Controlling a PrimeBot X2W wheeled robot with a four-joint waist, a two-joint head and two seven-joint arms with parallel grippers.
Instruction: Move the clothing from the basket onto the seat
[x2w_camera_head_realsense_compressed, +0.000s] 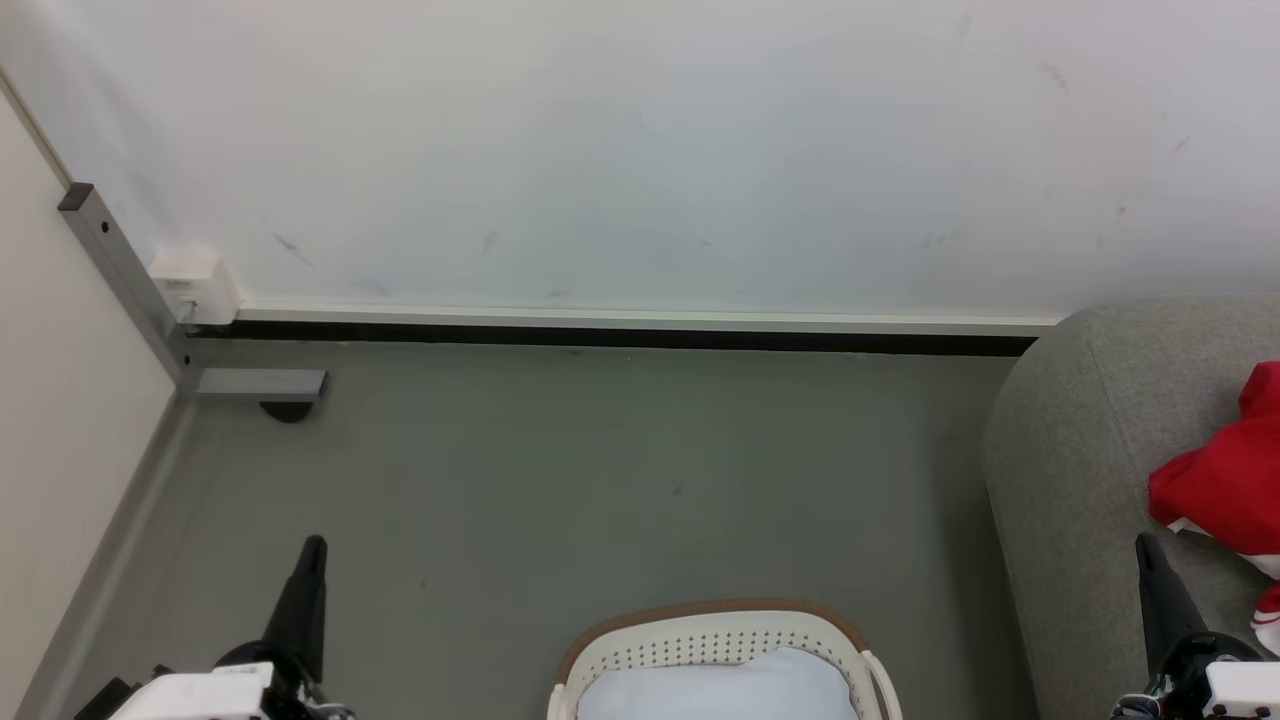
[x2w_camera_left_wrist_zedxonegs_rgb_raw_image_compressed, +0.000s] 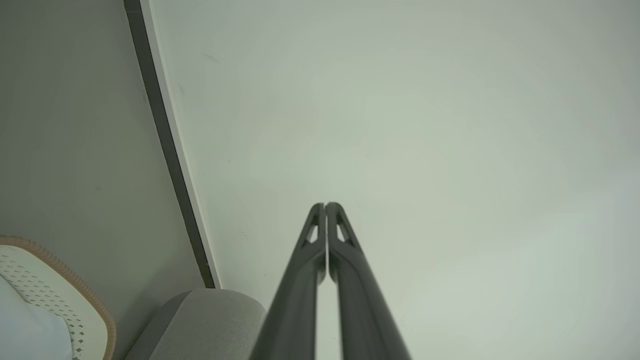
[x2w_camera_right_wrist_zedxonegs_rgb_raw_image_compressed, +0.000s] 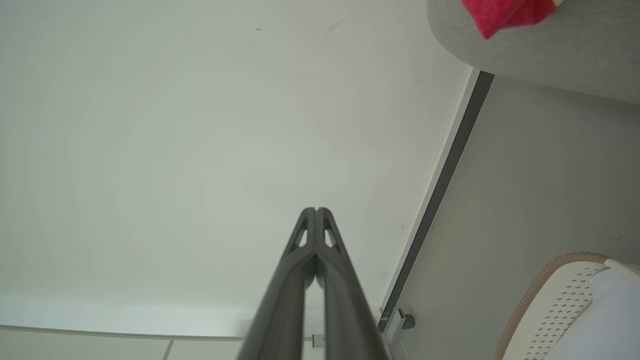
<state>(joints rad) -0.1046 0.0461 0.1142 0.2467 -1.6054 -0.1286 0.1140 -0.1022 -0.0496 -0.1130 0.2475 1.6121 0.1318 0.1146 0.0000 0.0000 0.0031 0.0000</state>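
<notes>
Red clothing (x2w_camera_head_realsense_compressed: 1228, 478) lies on the grey seat (x2w_camera_head_realsense_compressed: 1080, 470) at the right edge of the head view; a red corner of the clothing (x2w_camera_right_wrist_zedxonegs_rgb_raw_image_compressed: 505, 15) rests on the seat (x2w_camera_right_wrist_zedxonegs_rgb_raw_image_compressed: 550, 50) at the top of the right wrist view. The white basket (x2w_camera_head_realsense_compressed: 720, 640) with a brown rim stands at bottom centre, a plain white cloth (x2w_camera_head_realsense_compressed: 715, 690) inside it. My left gripper (x2w_camera_head_realsense_compressed: 313, 548) is shut at the lower left, its tips (x2w_camera_left_wrist_zedxonegs_rgb_raw_image_compressed: 325, 205) together and pointing at the wall. My right gripper (x2w_camera_head_realsense_compressed: 1145, 545) is shut beside the seat, fingers (x2w_camera_right_wrist_zedxonegs_rgb_raw_image_compressed: 316, 210) closed on nothing.
A white wall with a dark baseboard (x2w_camera_head_realsense_compressed: 620, 338) runs behind the grey floor (x2w_camera_head_realsense_compressed: 600, 480). A grey metal post with a foot (x2w_camera_head_realsense_compressed: 255, 385) and a white box (x2w_camera_head_realsense_compressed: 195, 280) stand in the left corner. The basket rim (x2w_camera_left_wrist_zedxonegs_rgb_raw_image_compressed: 75, 290) and seat end (x2w_camera_left_wrist_zedxonegs_rgb_raw_image_compressed: 210, 320) appear in the left wrist view.
</notes>
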